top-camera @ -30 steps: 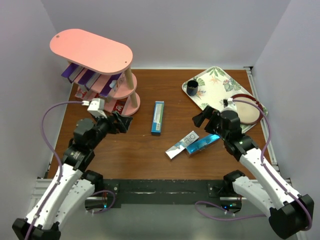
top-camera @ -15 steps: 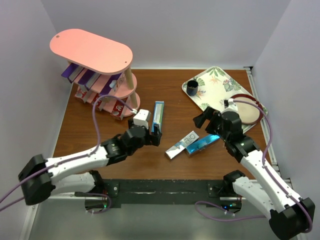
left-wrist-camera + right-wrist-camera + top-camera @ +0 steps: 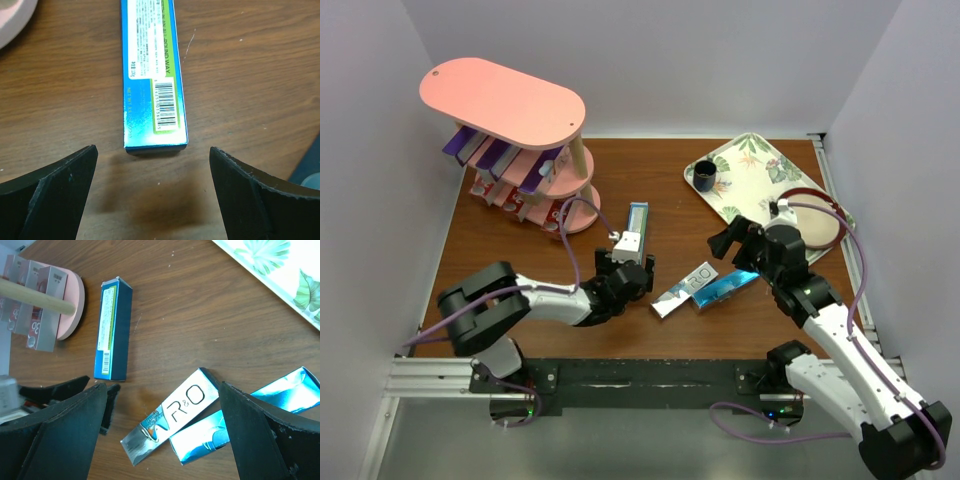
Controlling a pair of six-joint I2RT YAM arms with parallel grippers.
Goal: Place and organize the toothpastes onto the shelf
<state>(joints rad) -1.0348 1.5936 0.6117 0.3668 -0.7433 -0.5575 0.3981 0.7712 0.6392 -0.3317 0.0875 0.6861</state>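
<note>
The scene is evenly and brightly lit from above. Soft shadows are cast on the brown wooden table [image 3: 240,75]. Glare is seen on the shiny teal cardboard carton [image 3: 287,390].

— What carries it all?
— A brown wooden table [image 3: 520,265]. The pink shelf [image 3: 500,100] stands on its far left corner.
— And what lies beside the shelf?
— A blue carton [image 3: 637,218] lies flat just right of the shelf's foot, its long side pointing away from the arms.
— Anything further off?
— Further right of the shelf and nearer the arms, a silver-white carton [image 3: 686,287] and a shiny teal carton [image 3: 730,287] lie slanted, side by side and touching. Well apart from the shelf, a leaf-patterned tray [image 3: 760,170] sits in the far right corner.
</note>
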